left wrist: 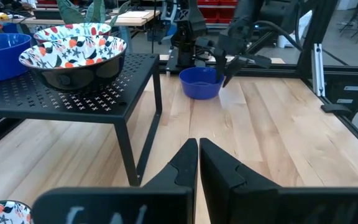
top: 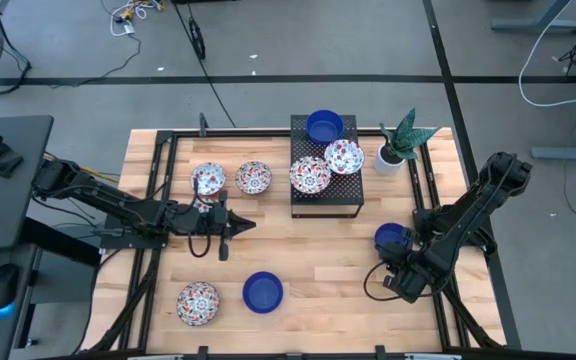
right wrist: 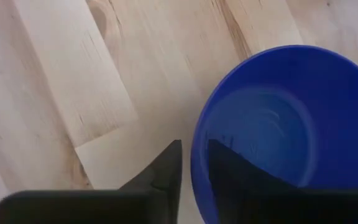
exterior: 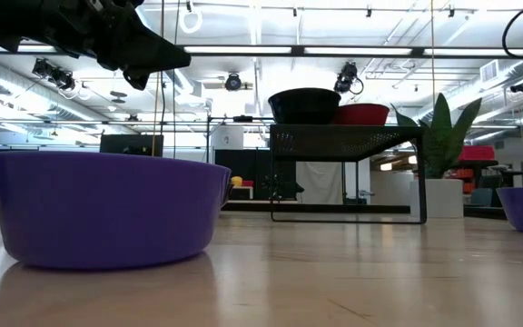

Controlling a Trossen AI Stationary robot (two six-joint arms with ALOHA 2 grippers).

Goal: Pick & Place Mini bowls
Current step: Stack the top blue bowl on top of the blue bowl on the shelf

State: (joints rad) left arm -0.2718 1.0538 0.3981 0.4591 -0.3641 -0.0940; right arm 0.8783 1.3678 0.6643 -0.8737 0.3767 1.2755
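I've got the right gripper (right wrist: 194,163) pinching the rim of the blue bowl (top: 392,239) — one finger inside, one outside — just right of the black rack (top: 326,175), ready to lift. The left gripper (left wrist: 197,165) waits shut and empty, left of the rack.

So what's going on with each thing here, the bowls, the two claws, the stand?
Right end effector: closing on the rim of the blue bowl by the right arm, one finger inside, one outside.
Left end effector: shut, empty, above the table.
Black stand: upright, carrying one blue and two patterned bowls.
Front blue bowl: upright, on the table.
Four patterned bowls on the table: upright, untouched.
Plant pot: upright.
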